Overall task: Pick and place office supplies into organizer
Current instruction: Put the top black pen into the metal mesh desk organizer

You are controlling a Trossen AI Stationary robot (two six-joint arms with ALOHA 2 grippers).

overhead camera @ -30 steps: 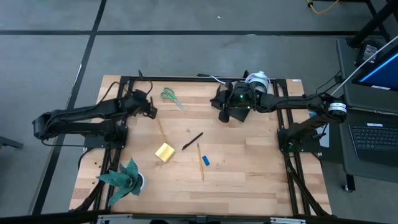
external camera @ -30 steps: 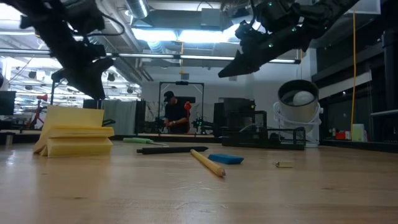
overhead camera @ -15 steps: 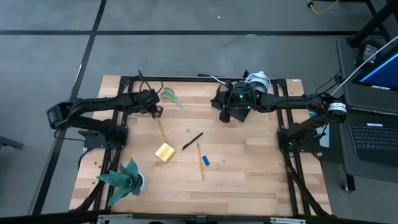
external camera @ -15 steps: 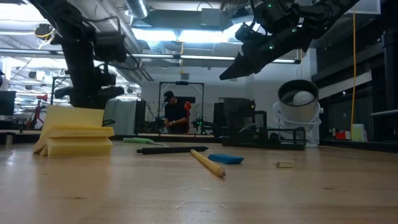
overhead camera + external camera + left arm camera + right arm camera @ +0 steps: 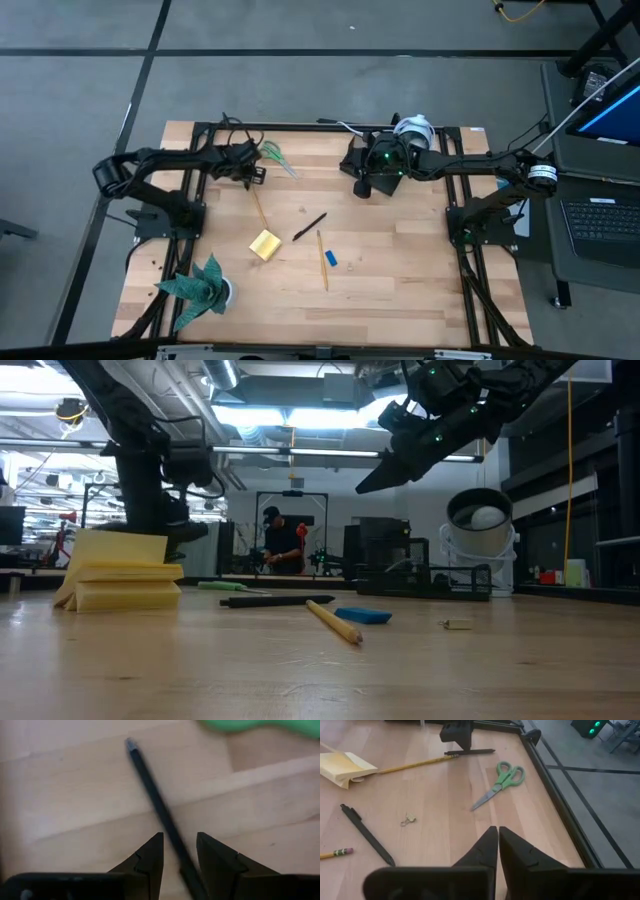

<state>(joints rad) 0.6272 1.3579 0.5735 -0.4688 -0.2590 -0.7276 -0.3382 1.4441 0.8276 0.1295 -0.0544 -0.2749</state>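
Observation:
A thin pencil [image 5: 260, 210] lies on the wood at the far left, and a black pen lies beyond its end. My left gripper [image 5: 252, 175] [image 5: 179, 845] is low over this pen, part open, with one finger on each side of it. Green-handled scissors [image 5: 275, 156] lie just beyond. The yellow sticky-note pad [image 5: 265, 244], second black pen [image 5: 310, 226], second pencil [image 5: 323, 260] and blue block [image 5: 331, 258] lie mid-table. My right gripper [image 5: 358, 188] [image 5: 498, 840] hangs shut and empty over the far middle. The organizer stands at the far side under my right arm.
A green paper plant [image 5: 200, 285] stands at the near left corner. A round white device [image 5: 413, 128] sits at the far edge by the right arm. A tiny clip-like piece [image 5: 408, 820] lies near the mid-table pen. A person [image 5: 282, 545] stands far back in the room.
My left gripper has come down toward the table and gone toward its right edge, tipping more steeply downward, and now stands over the black pen beside the scissors. No object on the table has moved.

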